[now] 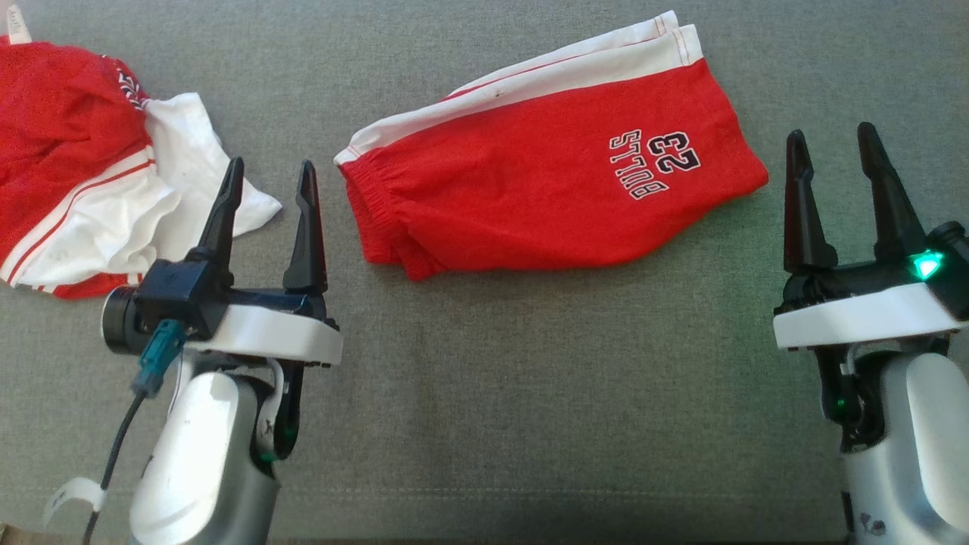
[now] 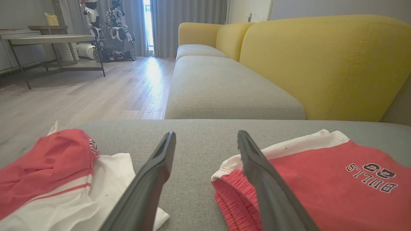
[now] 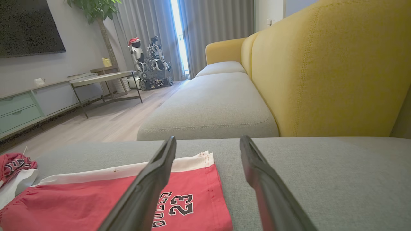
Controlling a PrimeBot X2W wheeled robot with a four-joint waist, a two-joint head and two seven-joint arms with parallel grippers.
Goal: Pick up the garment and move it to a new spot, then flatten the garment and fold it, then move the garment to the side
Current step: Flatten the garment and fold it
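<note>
Nearest, left claw [image 1: 271, 164] and right claw [image 1: 830, 132] hover empty, jaws spread, above the grey fabric cushion [image 1: 530, 393]. Beyond and between them lie the folded red mesh shorts with white trim [image 1: 545, 197]; a crumpled red-and-white garment [image 1: 83, 174] sits at far left.

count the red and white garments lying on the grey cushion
2. The folded shorts lie flat near the middle of the grey cushion. The crumpled garment sits at its left edge, partly cut off by the frame, so that heap may hide another piece.
</note>
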